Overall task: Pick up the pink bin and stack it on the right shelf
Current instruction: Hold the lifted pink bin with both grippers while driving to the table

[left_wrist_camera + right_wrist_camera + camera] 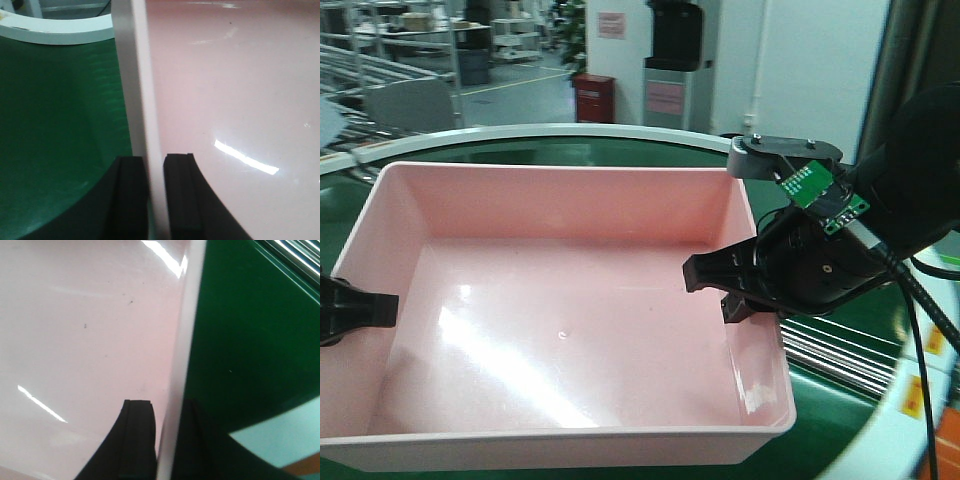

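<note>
Above the green conveyor belt point(820, 430), the pink bin point(570, 330) hangs with your left gripper point(155, 162) and right gripper point(167, 407) pinching opposite walls. Lift unevenly and a smooth wall may slip.

Overhead glare streaks across pink bin point(570, 205); blurry wrist views.

Green curved conveyor belt point(55, 115); red cabinet point(593, 98), tall grey machine point(675, 65) behind.
</note>
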You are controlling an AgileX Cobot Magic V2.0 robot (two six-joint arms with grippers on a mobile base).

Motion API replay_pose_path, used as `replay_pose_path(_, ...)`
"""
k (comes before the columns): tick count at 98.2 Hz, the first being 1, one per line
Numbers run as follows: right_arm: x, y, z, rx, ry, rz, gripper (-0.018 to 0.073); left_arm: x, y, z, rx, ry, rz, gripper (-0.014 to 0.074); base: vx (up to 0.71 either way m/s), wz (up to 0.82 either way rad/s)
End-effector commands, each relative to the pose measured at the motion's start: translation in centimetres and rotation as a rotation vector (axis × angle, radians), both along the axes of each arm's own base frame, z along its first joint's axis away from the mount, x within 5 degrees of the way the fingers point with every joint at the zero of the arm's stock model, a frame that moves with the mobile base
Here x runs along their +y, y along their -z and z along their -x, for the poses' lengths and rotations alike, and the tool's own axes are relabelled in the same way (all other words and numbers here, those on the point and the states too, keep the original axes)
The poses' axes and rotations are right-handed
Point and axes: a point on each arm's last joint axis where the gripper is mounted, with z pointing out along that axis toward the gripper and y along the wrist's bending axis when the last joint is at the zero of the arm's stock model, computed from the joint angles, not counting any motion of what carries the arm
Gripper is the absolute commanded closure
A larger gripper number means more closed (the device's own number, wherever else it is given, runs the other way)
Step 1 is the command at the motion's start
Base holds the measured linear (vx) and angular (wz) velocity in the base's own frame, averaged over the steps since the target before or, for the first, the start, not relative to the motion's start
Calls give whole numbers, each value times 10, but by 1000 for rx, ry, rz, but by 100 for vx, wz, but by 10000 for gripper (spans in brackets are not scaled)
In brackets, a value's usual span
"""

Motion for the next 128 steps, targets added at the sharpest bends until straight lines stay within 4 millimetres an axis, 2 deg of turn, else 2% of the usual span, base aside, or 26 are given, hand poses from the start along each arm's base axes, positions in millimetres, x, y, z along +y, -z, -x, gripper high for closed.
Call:
replay_pose_path(1, -14, -28, 6, -148, 11, 16, 568, 3, -22, 3, -139, -9, 0, 601, -20, -47)
replay_pose_path(75, -14, -28, 6, -147, 11, 16, 568, 3, -22, 3, -139, -9, 0, 601, -19, -53)
replay_pose_path(128, -14, -28, 6, -146, 11, 16, 568, 3, -22, 3, -139, -9, 0, 601, -7, -43)
